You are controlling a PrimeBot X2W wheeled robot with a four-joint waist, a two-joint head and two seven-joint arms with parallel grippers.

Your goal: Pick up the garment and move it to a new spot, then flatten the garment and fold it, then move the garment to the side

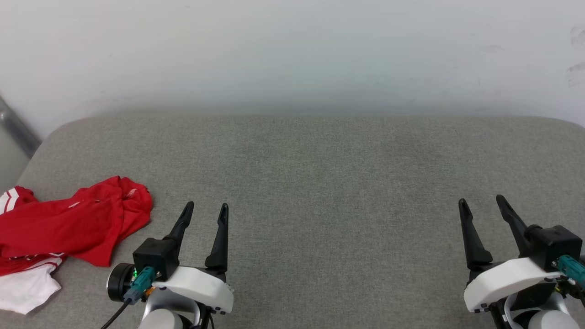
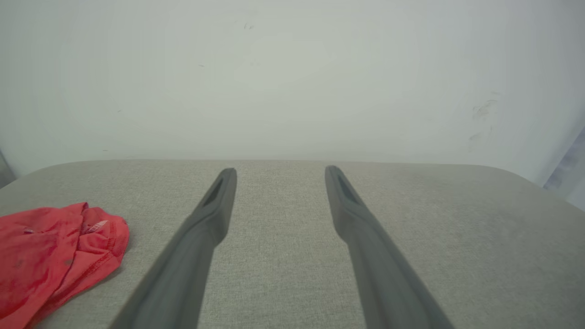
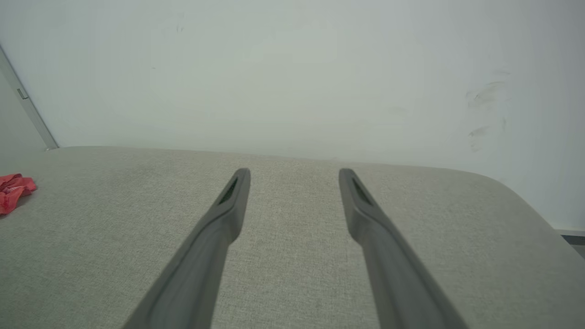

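My left hand near the crumpled jersey, right hand well off, both spread, empty; cloth looks limp, light, so I'd pinch its red edge.

No lettering is legible, even on the garment.

1. A grey woven fabric surface with rounded far corners spreads across the foreground.
2. A pale, plain wall rises directly behind the surface's far edge.
3. Faint dark scuff marks smudge the wall at its upper right.
4. A grey metal strip runs slantwise down the wall near the surface's far left corner.
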